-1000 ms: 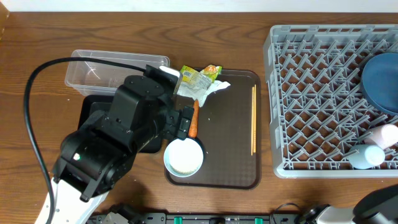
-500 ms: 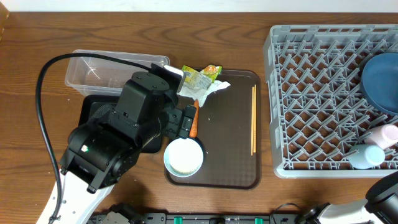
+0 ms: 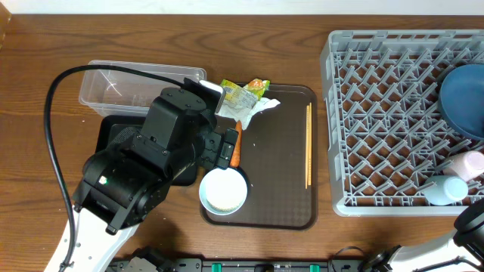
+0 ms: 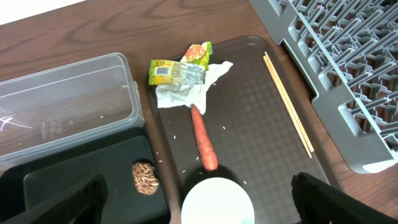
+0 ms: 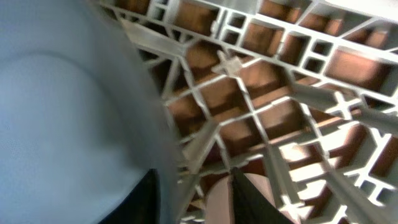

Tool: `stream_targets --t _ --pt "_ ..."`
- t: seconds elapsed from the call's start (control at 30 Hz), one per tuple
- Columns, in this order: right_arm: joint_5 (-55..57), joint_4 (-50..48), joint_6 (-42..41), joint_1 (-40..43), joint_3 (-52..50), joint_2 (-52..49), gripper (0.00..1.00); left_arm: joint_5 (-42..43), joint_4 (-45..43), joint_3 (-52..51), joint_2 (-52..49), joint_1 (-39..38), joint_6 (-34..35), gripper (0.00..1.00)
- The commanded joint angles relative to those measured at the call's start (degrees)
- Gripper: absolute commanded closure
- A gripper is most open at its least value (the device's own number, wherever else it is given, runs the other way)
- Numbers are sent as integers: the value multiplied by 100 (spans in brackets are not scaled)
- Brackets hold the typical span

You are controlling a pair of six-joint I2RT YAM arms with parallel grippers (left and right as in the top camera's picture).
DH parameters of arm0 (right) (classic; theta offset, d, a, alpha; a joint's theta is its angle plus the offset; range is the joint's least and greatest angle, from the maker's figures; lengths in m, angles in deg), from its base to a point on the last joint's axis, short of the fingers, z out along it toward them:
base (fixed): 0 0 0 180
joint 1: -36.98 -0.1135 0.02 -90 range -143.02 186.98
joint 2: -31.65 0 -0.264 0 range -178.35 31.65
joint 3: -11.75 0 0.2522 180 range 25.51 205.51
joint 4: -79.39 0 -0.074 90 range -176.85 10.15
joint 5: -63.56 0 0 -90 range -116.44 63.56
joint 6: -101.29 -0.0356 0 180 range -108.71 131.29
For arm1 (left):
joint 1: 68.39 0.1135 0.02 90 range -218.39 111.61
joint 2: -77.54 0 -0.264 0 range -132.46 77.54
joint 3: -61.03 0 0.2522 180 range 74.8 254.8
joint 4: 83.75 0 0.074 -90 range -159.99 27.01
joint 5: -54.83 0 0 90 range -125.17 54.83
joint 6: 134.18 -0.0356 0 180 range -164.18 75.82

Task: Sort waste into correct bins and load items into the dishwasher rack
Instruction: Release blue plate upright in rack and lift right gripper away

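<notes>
Left gripper (image 4: 199, 190) hangs with fingers (image 4: 81, 199) spread wide over the near left part of the dark-brown tray (image 4: 255, 143), the white bowl (image 4: 217, 202) in view between them and the small orange carrot (image 4: 204, 142) just beyond it, neither touched. Bare tray floor stretches right of the carrot as far as the pair of thin wooden chopsticks (image 4: 287, 102), lying side by side along the tray's right rim. At the tray's far left corner a crumpled white napkin (image 4: 186, 93) overlaps the rim, green-yellow snack wrappers (image 4: 177, 70) resting on it; the carrot's thin end reaches the napkin. A few white rice grains (image 4: 179, 139) dot the tray near the carrot. Left of the tray, the shallow black bin (image 4: 81, 174) holds a brown food lump (image 4: 144, 178) close to its right wall, with the clear tub (image 4: 62, 106) just beyond on the far side. Well to the right, the grey dishwasher rack (image 3: 393, 121) carries the dark-blue plate (image 3: 463, 89) against its right edge, the pink cup (image 3: 470, 162) and light-blue cup (image 3: 445, 189) in its near right corner. Right gripper (image 5: 194, 174) sits close above the rack's lattice beside a pale blue surface; whether its fingers pinch anything cannot be told
</notes>
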State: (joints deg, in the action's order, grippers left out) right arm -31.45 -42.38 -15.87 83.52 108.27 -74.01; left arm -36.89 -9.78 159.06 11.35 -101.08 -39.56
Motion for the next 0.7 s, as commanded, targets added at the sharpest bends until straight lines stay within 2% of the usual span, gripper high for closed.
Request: stream_targets --t 0.0,0.03,0.37,0.53,0.6,0.67 --pt "46 -81 188 -46 -2 2 90 -44 31 66 -2 20 -33 5" --pt "48 -81 280 -46 -2 2 99 -44 33 66 -2 20 -33 5" --pt "216 -258 450 -162 7 625 99 -44 17 66 -2 20 -33 5" --pt "1421 -662 632 -643 7 1521 99 -44 15 66 -2 20 -33 5" --pt "1849 -894 894 -922 7 1853 99 -44 13 66 -2 20 -33 5" --pt "2216 -1228 1495 -1314 7 2188 99 -44 -11 66 -2 20 -33 5"
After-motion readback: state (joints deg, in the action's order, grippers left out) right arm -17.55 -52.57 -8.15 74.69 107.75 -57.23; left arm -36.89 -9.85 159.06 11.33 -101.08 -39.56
